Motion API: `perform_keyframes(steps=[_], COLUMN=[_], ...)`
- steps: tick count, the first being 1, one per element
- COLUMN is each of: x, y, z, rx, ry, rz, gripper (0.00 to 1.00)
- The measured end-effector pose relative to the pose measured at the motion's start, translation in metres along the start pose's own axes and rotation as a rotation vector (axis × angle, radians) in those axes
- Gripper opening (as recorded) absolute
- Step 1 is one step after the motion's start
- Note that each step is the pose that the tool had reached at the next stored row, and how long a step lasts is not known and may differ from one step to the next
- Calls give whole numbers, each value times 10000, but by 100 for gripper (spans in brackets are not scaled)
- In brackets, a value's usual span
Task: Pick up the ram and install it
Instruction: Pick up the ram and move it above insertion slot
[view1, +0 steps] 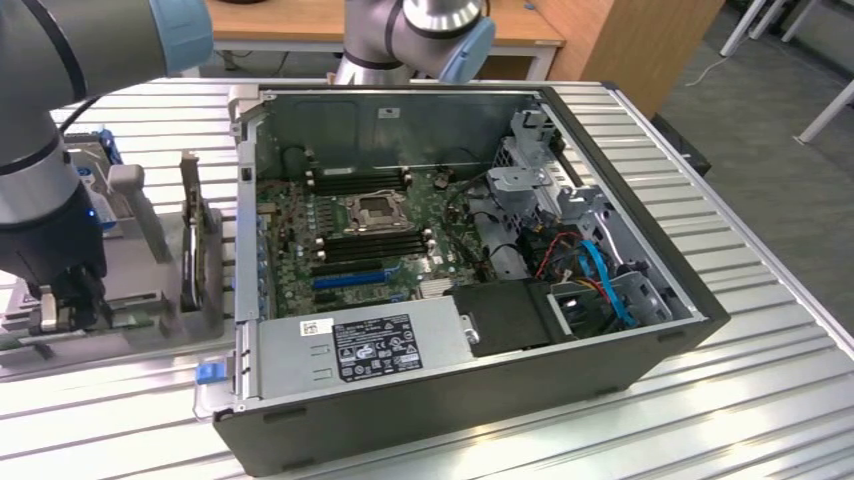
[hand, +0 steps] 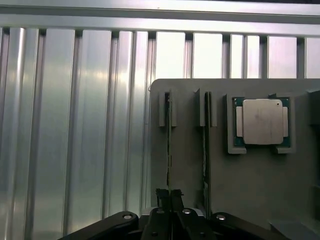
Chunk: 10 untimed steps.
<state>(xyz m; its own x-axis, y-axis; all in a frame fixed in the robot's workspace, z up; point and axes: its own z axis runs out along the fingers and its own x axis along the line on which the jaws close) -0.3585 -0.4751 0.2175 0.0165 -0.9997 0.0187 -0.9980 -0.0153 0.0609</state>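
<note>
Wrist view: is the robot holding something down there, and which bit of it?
Yes, it looks so. The gripper has its jaws shut on the thin upper edge of the ram, which stands on edge in the grey holder.

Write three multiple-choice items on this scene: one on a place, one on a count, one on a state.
1. Where is the claw? A on the floor B over the tray C on a shelf
2. How many ram sticks stand in the tray? A two B one C five
3. The claw is: A wide open B shut on a ram stick C shut on a screwdriver
Answers: B, the tray lies right under it; A, two edge-on sticks stand in its slots; B, it pinches one stick's middle.
</note>
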Motion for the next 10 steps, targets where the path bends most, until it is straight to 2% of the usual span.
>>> perform_keyframes(steps=[10], x=[5], y=[15], z=[-248], rx=[0], ry=[1], rz=[0], gripper=[12])
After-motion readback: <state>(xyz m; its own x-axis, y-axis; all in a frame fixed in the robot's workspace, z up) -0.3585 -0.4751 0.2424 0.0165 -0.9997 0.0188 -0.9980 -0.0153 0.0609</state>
